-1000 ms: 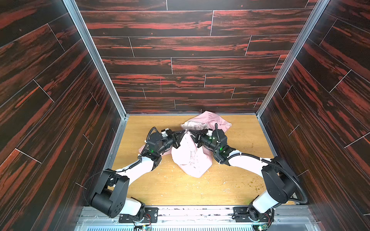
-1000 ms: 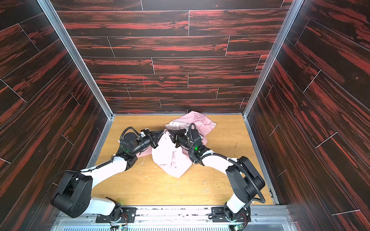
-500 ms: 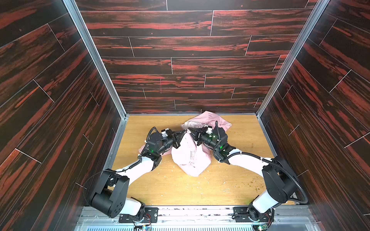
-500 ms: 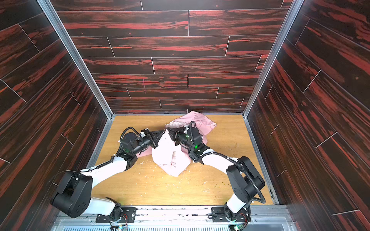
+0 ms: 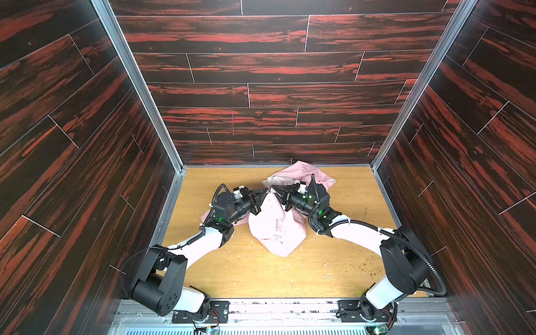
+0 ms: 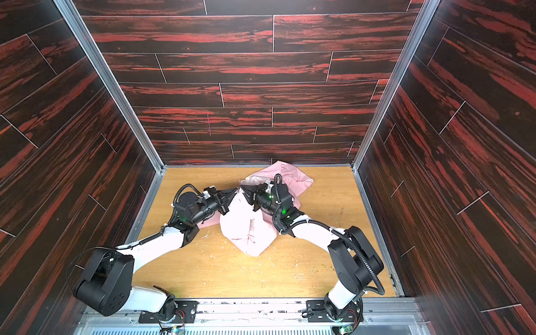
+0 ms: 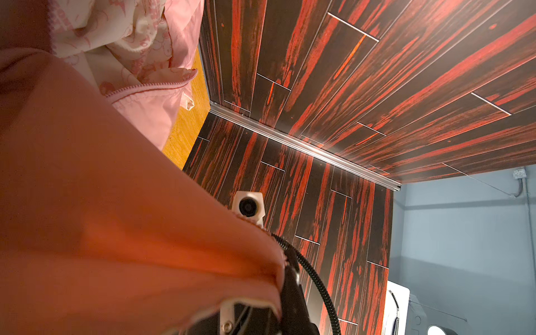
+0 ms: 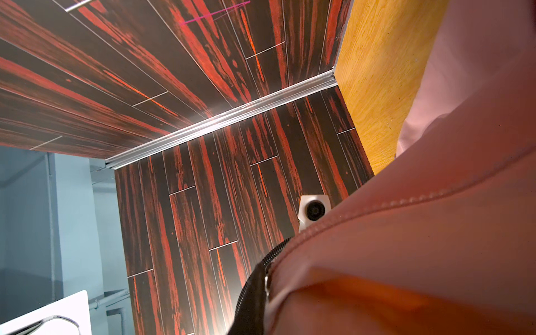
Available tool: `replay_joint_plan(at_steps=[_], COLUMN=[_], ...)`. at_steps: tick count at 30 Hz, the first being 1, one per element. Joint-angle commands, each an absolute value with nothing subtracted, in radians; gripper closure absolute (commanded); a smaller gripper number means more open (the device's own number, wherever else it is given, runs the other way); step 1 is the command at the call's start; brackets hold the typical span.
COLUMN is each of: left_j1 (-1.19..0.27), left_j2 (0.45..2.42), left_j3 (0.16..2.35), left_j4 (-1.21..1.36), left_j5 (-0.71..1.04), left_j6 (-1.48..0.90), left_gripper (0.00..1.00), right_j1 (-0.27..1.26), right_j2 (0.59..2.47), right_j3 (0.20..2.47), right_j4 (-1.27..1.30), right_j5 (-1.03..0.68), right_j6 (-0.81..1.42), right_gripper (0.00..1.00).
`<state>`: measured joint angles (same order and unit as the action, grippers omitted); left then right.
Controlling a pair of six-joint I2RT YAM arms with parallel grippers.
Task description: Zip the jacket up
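Note:
The light pink jacket [image 5: 275, 229] [image 6: 246, 232] hangs in a bunched peak above the wooden floor. Part of it trails on the floor toward the back wall [image 5: 304, 174]. My left gripper [image 5: 264, 193] [image 6: 235, 192] is shut on the fabric at the peak, coming from the left. My right gripper [image 5: 274, 190] [image 6: 243, 189] pinches the same peak from the right, tip to tip with the left. In the left wrist view pink fabric [image 7: 116, 203] covers my jaws, and open zipper teeth [image 7: 150, 87] run along a far edge. In the right wrist view the fabric [image 8: 420, 246] hides the jaws too.
Dark red-streaked plank walls [image 5: 261, 87] close in the wooden floor [image 5: 261, 275] on three sides. Aluminium corner posts [image 5: 139, 87] stand at the back corners. Small pale crumbs [image 5: 327, 265] lie scattered on the floor near the front.
My right gripper has crept slightly toward the back wall and closer to the left gripper at the jacket's peak. The left arm has stayed put.

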<state>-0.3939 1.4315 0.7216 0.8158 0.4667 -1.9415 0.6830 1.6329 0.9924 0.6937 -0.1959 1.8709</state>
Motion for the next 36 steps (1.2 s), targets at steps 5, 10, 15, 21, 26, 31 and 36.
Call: replay_joint_plan(at_steps=[5,10,15,21,26,31,36], left_j1=[-0.398,-0.399,-0.399,-0.4,-0.403,-0.406,-0.407], left_j2=[1.419,1.429,1.451,1.452,1.45,1.454,1.469], left_j3=[0.749,0.766,0.786,0.785,0.785,0.787,0.797], left_j4=[0.857,0.869,0.891,0.879,0.863,0.842,0.846], left_j5=[0.465,0.459,0.468,0.462,0.473,0.484,0.49], left_j6=[-1.95,-1.948,-1.954,-1.947,-1.937,-1.923,-1.919], left_gripper=[1.0,1.0,0.91,0.71,0.7,0.83,0.88], right_j1=[0.677,0.674,0.665,0.661,0.655,0.653,0.652], right_j2=[1.66,1.652,1.649,1.644,1.643,1.64,1.635], right_j3=[1.007,1.002,1.001,1.004,1.002,1.01,1.025], right_j4=[0.7,0.687,0.683,0.68,0.681,0.67,0.632], right_j5=[-0.221,-0.23,-0.237,-0.239,-0.245,-0.255,-0.274], right_j6=[1.861,1.854,1.852,1.849,1.848,1.84,1.816], right_gripper=[0.92,1.0,1.0,1.0,1.0,1.0,1.0])
